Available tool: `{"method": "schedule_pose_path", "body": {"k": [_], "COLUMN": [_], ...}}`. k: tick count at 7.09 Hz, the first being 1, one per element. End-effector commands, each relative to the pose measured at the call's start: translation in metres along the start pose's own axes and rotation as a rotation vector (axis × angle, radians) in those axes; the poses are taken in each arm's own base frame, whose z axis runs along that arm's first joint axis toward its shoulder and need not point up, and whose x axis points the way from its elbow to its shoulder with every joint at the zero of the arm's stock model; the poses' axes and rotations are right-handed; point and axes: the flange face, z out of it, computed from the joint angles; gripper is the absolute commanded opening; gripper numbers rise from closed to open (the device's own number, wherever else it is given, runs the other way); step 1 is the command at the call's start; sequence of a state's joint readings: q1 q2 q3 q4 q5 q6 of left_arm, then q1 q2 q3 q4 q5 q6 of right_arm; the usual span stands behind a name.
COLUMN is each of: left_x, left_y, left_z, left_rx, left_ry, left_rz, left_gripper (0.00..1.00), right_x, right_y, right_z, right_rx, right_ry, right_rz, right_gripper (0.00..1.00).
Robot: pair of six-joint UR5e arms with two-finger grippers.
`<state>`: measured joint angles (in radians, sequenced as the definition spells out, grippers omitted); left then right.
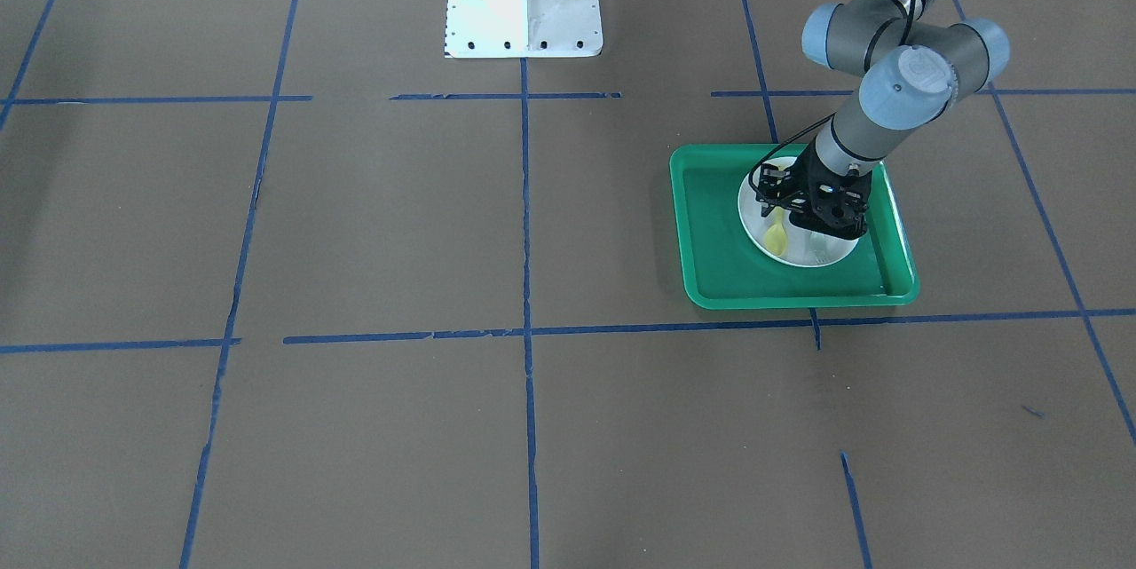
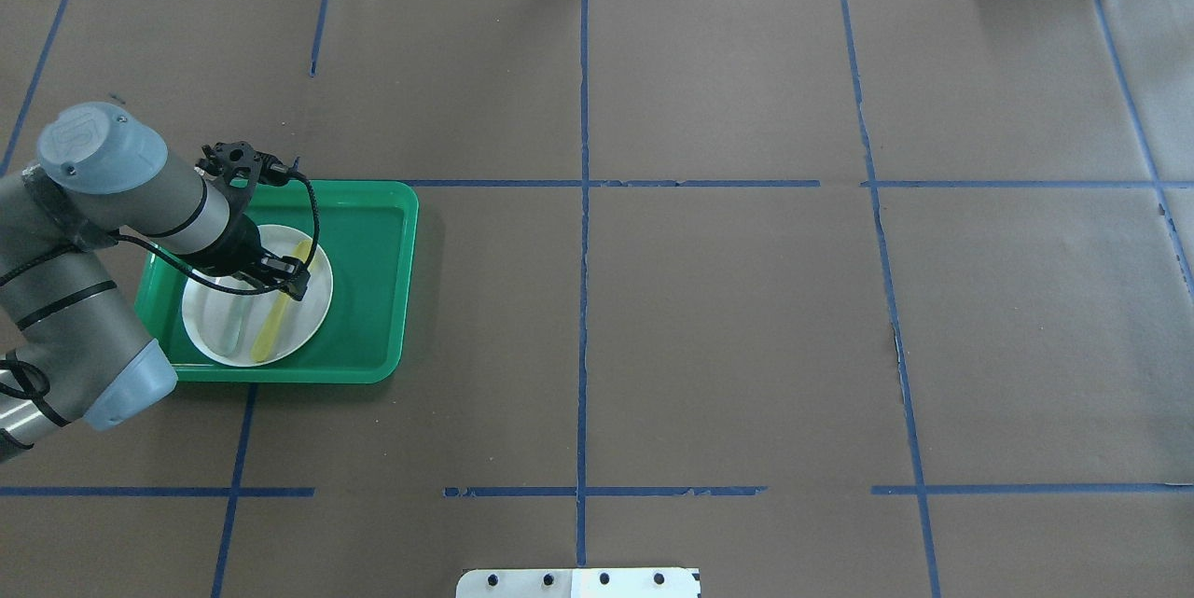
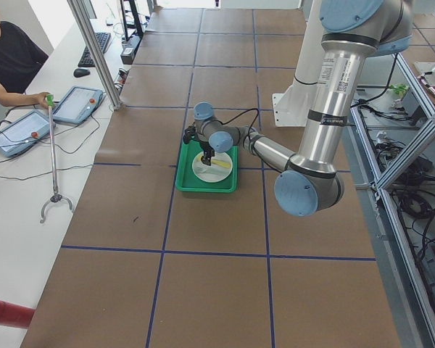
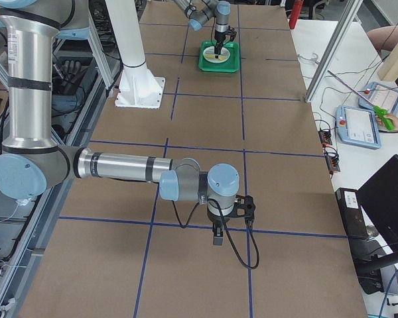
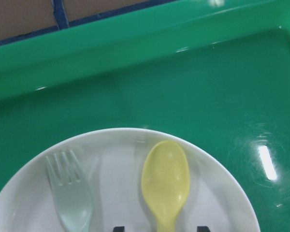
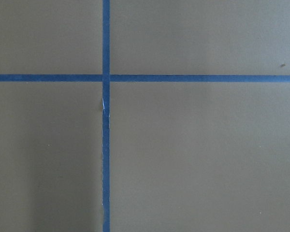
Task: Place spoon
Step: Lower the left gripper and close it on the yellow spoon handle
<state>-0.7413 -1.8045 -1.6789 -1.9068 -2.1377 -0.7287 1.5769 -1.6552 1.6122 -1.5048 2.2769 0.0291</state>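
On the green tray (image 5: 135,63), wrist view alone shows left tool (image 5: 160,228) apart astride spoon (image 5: 165,179).

Spoon (image 5: 165,181) beside fork (image 5: 70,193) on plate (image 5: 117,145), in tray (image 5: 183,87)

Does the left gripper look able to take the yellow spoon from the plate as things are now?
Probably yes. The left gripper hangs open over the spoon, one fingertip on each side of its handle; the fork lies apart beside it on the white plate.
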Motion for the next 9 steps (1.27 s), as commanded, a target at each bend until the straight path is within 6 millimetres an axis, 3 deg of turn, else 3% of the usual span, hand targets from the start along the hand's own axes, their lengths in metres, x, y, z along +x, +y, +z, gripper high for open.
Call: {"method": "schedule_pose_path", "body": {"k": [1,4,5,6,7,9], "left_x": [0.0015,0.0025,0.0018,0.0028,0.0018,0.0000], "left_y": [0.0016,0.0065,0.0090,0.0093,0.0100,0.0097], "left_z": [0.0023,0.0095,0.0111,0.0082,0.0089,0.0060], "left_rx": [-0.005,-0.020,-0.024,-0.022,-0.041,-0.043], "left_ry": [0.001,-0.002,-0.003,-0.001,-0.016,-0.024], "left_rz": [0.001,0.004,0.005,0.005,-0.009,-0.019], "left_gripper": [0.57,0.45,0.35,0.11,0.00,0.00], "right_x": [0.0000,-0.0001,-0.0001,-0.0001,-0.0001,-0.0001], "right_y": [0.0000,0.0000,0.0000,0.0000,0.0000,0.0000], "right_z": [0.0000,0.0000,0.0000,0.0000,0.0000,0.0000], "right_rx": [0.000,0.000,0.000,0.000,0.000,0.000], "right_ry": [0.000,-0.001,-0.001,-0.001,-0.001,-0.001], "right_rz": [0.000,0.000,0.000,0.000,0.000,0.000], "right_gripper": [1.00,1.00,1.00,1.00,1.00,1.00]}}
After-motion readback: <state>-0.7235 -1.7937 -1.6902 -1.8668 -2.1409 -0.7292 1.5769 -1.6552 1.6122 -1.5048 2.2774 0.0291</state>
